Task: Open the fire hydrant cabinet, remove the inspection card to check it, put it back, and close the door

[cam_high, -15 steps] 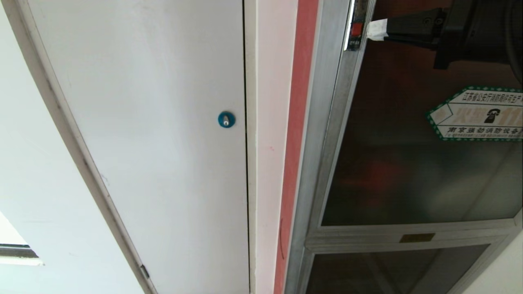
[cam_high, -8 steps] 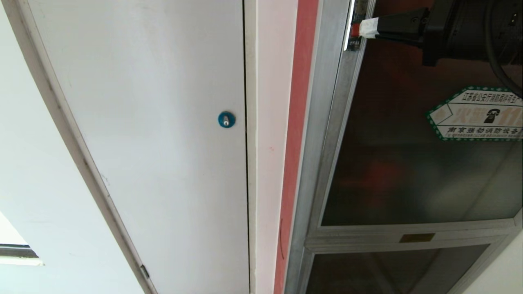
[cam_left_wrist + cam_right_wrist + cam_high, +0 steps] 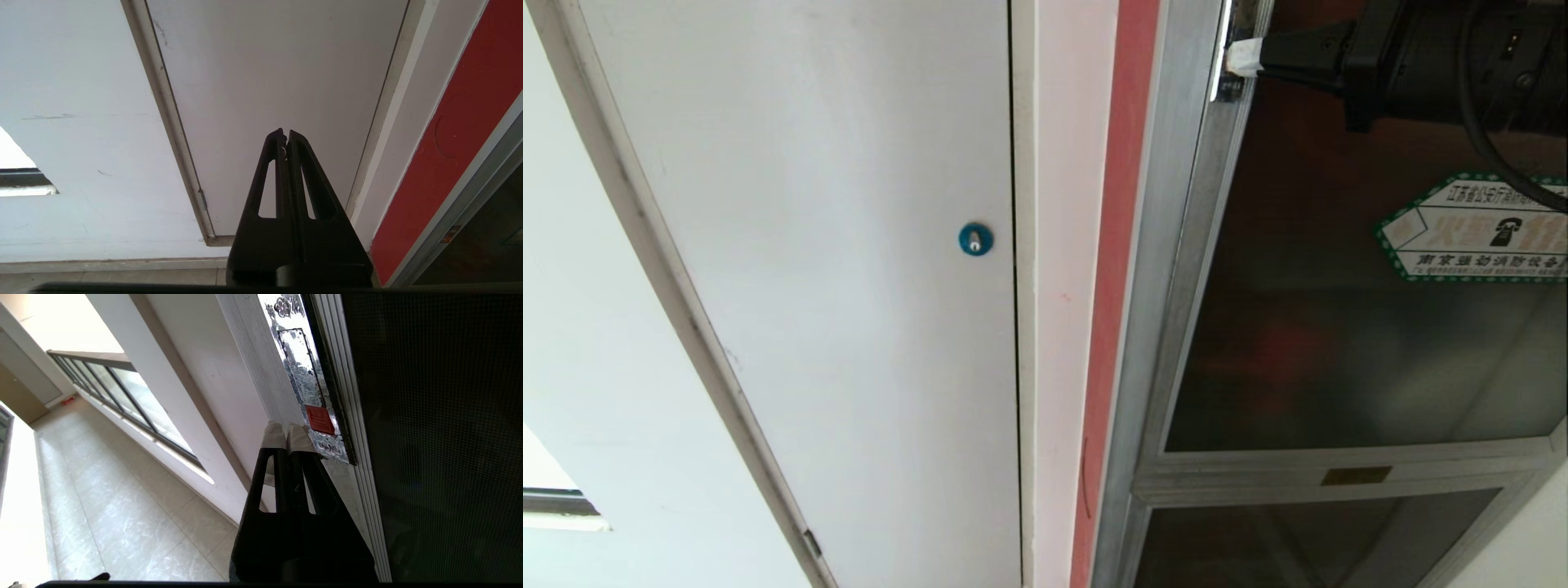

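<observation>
1. Fingers of the right gripper (image 3: 286, 433) were pressed together, tips wrapped in white tape, with nothing between them.
2. Those taped tips sat against the silver frame of the door (image 3: 1356, 359), at the shiny latch plate (image 3: 304, 375) that ran along the frame edge.
3. Just beside the tips, on the glass side of them in the right wrist view, lay the small red latch (image 3: 320, 419); whether the tips touched it could not be told.
4. In the head view the right gripper (image 3: 1243, 59) reached in from the robot's right across the dark glass, its tips at the frame's left edge near the top of the picture.
5. Below the gripper's arm on the glass sat the green-bordered white sticker (image 3: 1474, 229), well apart from the tips.
6. The door lay shut in the fire hydrant cabinet (image 3: 1176, 327), whose frame ran past the tips and down to a smaller glass panel (image 3: 1307, 539) beneath.
7. Beyond the tips, to the robot's left, came a red strip (image 3: 1115, 286) of wall and then a white door (image 3: 809, 245) with a blue round lock (image 3: 975, 238).
8. The left gripper (image 3: 286, 136) was likewise closed and empty, hanging before the white door's lower corner (image 3: 212, 239), well apart from the cabinet.
9. The inspection card showed in no view.
</observation>
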### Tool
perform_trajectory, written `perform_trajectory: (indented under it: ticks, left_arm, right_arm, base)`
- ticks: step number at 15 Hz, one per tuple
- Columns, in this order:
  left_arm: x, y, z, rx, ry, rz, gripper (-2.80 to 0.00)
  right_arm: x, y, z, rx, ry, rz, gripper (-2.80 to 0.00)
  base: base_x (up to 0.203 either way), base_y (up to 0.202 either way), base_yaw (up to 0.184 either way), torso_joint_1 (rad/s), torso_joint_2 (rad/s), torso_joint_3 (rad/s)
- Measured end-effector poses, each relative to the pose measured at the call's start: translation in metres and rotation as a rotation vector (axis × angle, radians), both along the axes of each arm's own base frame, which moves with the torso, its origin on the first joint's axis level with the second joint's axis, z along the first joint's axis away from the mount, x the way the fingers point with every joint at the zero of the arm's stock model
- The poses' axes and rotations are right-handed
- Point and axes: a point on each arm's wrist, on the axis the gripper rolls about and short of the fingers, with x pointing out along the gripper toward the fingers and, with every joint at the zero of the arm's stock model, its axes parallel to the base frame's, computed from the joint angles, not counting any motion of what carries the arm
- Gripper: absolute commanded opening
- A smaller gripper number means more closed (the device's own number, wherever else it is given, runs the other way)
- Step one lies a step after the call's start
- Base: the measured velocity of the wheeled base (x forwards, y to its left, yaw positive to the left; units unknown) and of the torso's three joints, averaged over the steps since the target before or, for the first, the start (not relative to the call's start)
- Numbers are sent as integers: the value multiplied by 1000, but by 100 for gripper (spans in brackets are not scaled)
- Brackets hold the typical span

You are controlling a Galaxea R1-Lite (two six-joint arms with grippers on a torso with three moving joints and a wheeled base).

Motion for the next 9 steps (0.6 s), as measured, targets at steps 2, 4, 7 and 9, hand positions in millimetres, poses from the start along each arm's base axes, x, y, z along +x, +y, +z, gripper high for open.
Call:
perform_trajectory:
  ticks: [2, 4, 7, 9]
  left_arm:
    - [0, 0, 0, 0, 0, 0, -280]
    - [0, 0, 0, 0, 0, 0, -280]
    - [0, 0, 0, 0, 0, 0, -280]
    - [0, 0, 0, 0, 0, 0, -280]
  right_arm:
    - [3, 0, -2, 2, 1, -24, -280]
    - [6, 1, -4, 4, 2, -41, -280]
    - [9, 1, -3, 10, -14, -46, -280]
    - [10, 1, -4, 11, -16, -47, -280]
  base:
    - [0, 0, 0, 0, 0, 0]
    - [0, 0, 0, 0, 0, 0]
    - [0, 0, 0, 0, 0, 0]
    - [0, 0, 0, 0, 0, 0]
